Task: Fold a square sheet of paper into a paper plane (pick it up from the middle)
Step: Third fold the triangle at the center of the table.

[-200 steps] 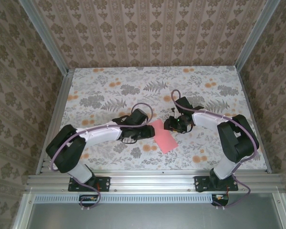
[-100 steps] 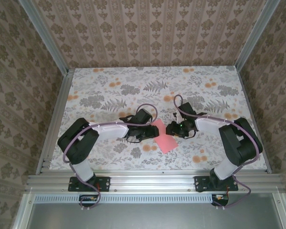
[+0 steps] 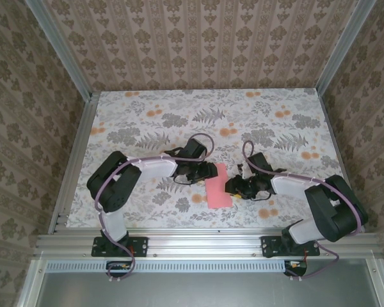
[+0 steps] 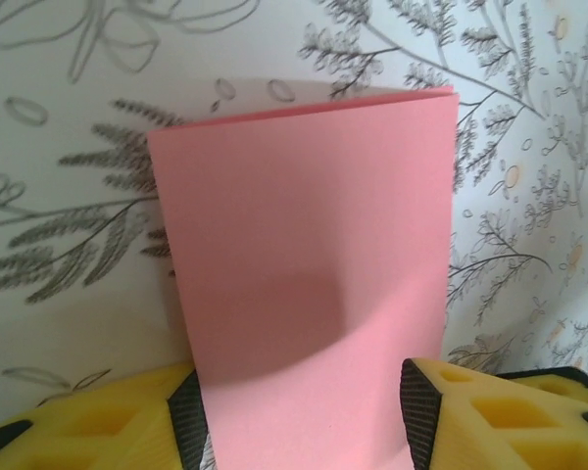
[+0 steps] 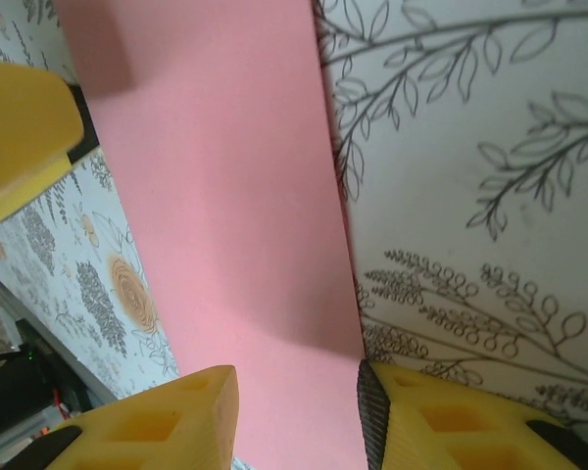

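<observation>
Both pincers are standing parted, clamping nothing: the left gripper (image 4: 299, 416) is straddling one end of the folded salmon paper sheet (image 3: 217, 185) and the right gripper (image 5: 289, 392) the other. It is lying flat on the floral table (image 3: 147, 115) between them. Probably light, limp and easily creased, it is calling for a gentle mid-edge pinch. No lettering is showing anywhere.
</observation>
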{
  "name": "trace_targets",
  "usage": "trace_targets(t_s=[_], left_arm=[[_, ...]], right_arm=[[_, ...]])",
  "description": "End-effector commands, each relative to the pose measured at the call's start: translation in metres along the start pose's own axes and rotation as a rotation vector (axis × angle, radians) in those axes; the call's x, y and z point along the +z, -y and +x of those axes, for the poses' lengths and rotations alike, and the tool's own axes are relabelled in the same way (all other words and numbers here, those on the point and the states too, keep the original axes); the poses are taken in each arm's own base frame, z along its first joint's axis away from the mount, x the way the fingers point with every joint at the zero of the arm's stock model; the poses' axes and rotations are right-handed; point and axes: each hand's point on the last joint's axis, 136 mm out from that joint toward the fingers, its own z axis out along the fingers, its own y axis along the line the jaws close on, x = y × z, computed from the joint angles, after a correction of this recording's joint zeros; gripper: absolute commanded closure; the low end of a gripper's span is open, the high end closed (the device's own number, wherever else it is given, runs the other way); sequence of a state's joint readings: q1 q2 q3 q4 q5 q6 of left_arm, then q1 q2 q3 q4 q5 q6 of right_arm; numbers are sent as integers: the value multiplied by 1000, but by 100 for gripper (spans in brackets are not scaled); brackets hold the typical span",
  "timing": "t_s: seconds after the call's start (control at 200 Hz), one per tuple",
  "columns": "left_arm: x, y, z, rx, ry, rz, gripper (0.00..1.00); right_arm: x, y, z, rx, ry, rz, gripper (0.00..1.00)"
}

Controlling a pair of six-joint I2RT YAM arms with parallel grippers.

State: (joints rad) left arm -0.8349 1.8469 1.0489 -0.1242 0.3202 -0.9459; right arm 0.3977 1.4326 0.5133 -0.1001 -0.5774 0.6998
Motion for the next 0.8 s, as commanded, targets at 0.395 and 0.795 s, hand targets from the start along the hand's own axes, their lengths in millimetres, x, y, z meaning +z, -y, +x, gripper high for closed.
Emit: trace_targets(t_s=[0.395, 0.795], left_arm=[[-42, 1, 3, 155, 59, -147, 61], [-14, 14, 30, 142, -32, -97, 84]], right_arm=[[-22, -5, -30, -43, 71, 125, 60], [-17, -2, -43, 19, 78, 35, 61]])
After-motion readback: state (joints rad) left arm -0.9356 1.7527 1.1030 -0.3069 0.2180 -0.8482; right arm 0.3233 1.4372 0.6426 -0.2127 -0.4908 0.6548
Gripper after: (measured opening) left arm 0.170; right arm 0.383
